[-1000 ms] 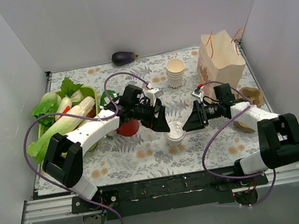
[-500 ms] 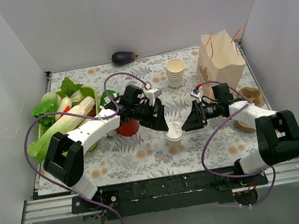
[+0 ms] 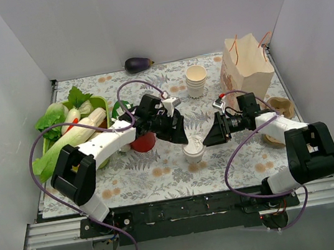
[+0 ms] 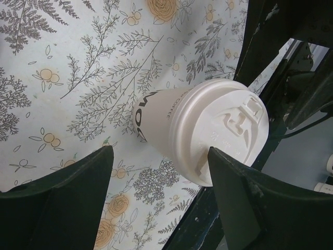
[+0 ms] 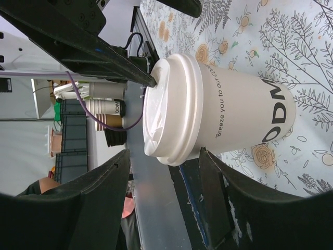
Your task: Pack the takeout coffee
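The takeout coffee point(image 3: 194, 150) is a cream paper cup with a white lid, standing upright on the floral tablecloth at centre. My left gripper point(image 3: 178, 137) is open just to its left and behind it. In the left wrist view the cup point(image 4: 171, 120) lies ahead of the open gripper point(image 4: 158, 172), its lid close to the right finger point(image 4: 260, 208). My right gripper point(image 3: 211, 136) is open just to the cup's right. In the right wrist view the cup point(image 5: 239, 117) sits just beyond the open gripper point(image 5: 165, 153), with neither finger touching it. A brown paper bag point(image 3: 245, 68) with red handles stands at back right.
A stack of lidless cream cups point(image 3: 196, 81) stands behind the centre. A red object point(image 3: 143, 142) sits under my left arm. A green tray of vegetables point(image 3: 104, 103) is at the left, an eggplant point(image 3: 138, 63) at the back wall, and a brown cardboard piece point(image 3: 281, 108) at the right.
My left gripper has drawn slightly back from the cup. My right gripper has shifted a little towards the back. The cup stays where it was.
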Robot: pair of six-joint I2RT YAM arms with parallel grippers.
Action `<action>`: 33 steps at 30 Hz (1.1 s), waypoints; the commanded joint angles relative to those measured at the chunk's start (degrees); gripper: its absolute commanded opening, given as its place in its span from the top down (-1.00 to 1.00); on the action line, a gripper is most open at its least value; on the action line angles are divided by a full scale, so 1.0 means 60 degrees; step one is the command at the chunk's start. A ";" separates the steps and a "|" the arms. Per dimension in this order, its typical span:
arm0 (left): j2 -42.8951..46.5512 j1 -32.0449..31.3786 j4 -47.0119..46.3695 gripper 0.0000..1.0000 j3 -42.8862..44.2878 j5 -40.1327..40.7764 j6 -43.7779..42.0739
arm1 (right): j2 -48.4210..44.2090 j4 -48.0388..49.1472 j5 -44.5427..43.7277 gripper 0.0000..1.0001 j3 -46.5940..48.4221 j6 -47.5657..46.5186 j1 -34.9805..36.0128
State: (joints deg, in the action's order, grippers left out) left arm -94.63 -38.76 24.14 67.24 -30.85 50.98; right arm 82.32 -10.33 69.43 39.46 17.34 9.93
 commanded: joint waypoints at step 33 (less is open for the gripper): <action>-0.0342 0.0015 -0.2396 -0.41 -0.0967 -0.1816 0.0790 | 0.0723 0.1063 -0.0262 -0.26 -0.0512 0.0757 0.0087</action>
State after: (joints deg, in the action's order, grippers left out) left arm -97.17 -38.74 12.01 62.89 -39.99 55.16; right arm 85.97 -4.91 68.93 37.56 21.50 10.22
